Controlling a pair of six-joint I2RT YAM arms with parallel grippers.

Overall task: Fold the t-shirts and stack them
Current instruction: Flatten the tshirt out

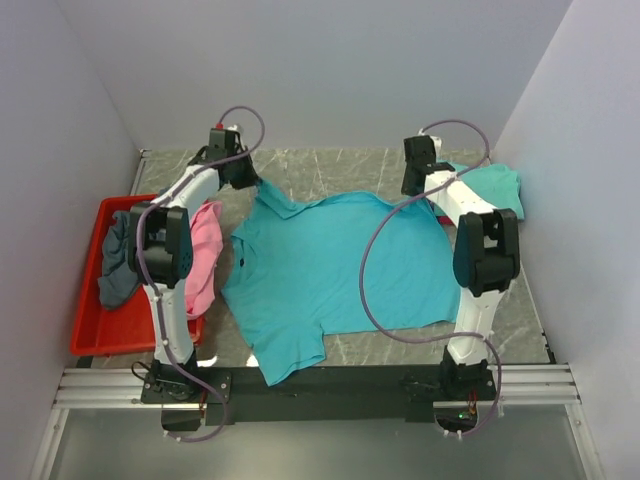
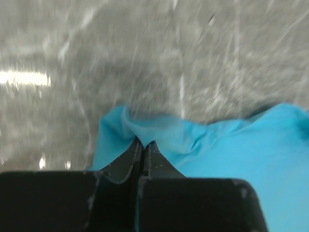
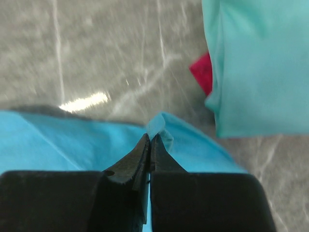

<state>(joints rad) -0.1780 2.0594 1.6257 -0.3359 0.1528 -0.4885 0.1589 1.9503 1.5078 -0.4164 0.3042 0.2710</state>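
A turquoise t-shirt (image 1: 330,265) lay spread flat across the middle of the marble table (image 1: 340,165). Its long axis ran left to right, with what looked like the collar end to the left and the hem to the right. The left gripper (image 2: 143,145) was clenched on a pinch of the shirt's far left edge, and the right gripper (image 3: 150,140) was clenched on its far right corner. The rest of the shirt lay on the near side of both jaws. A lengthwise fold would, I judged, mean drawing that far edge nearward with both arms together.
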